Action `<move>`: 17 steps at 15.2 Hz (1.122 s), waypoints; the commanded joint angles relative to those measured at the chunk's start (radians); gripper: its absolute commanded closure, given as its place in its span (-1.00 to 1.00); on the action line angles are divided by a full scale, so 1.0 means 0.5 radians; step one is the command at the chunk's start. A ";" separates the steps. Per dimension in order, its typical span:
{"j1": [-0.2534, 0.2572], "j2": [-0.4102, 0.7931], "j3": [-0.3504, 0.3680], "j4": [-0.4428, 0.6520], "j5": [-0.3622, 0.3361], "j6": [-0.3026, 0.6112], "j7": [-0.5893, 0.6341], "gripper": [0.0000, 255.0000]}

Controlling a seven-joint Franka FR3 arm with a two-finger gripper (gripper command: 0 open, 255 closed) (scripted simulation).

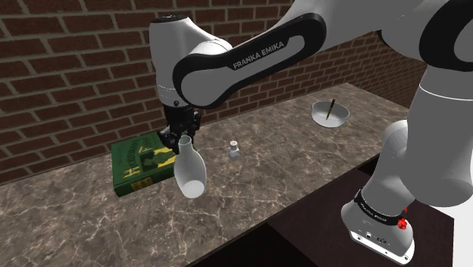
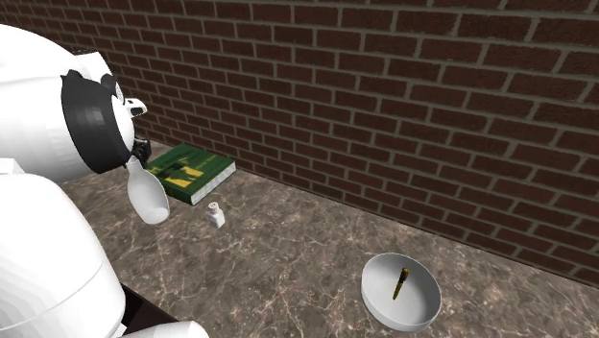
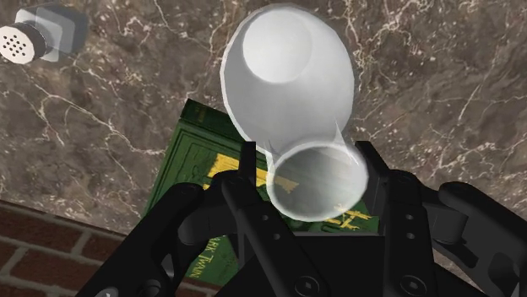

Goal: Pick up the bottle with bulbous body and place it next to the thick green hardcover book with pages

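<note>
**Holding the bottle aloft, book right below**

The pincer (image 1: 182,139) had its two black fingers clamped on the neck of the white, bulbous bottle (image 1: 189,171). The body hung about upright and, as far as I could judge, was clear of the marbled counter (image 1: 288,171). That made the pick look done and the carry the step in hand.

The green hardcover book (image 1: 142,162) lay flat near the counter's back edge, along the brick wall. From the wrist view, the bottle's open mouth sat over the book's cover while its round belly reached out over bare marble just beside it. The drop spot was close, then.

The next move, in my reading, called for a straight descent over that bare patch beside the book, not onto the cover. The bottle would have to be kept upright so its base met the counter flat. Only then should the fingers part, since a round body let go on a tilt could roll.

A small shaker (image 1: 235,150) stood alone on the counter, near the bottle but apart from it, and deserved a little room.

As for containers, the bottle's mouth showed a pale inside with nothing visible in it. A white bowl (image 2: 422,300) sat well apart, toward the counter's far end by the wall, with one thin dark stick (image 2: 399,282) lying in it and nothing else.
</note>
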 commanded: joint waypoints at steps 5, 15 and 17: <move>0.000 0.000 0.000 -0.001 0.000 0.003 0.000 -1.00; -0.001 -0.084 0.004 0.143 0.017 -0.225 -0.011 -1.00; -0.001 -0.084 0.004 0.143 0.017 -0.225 -0.011 -1.00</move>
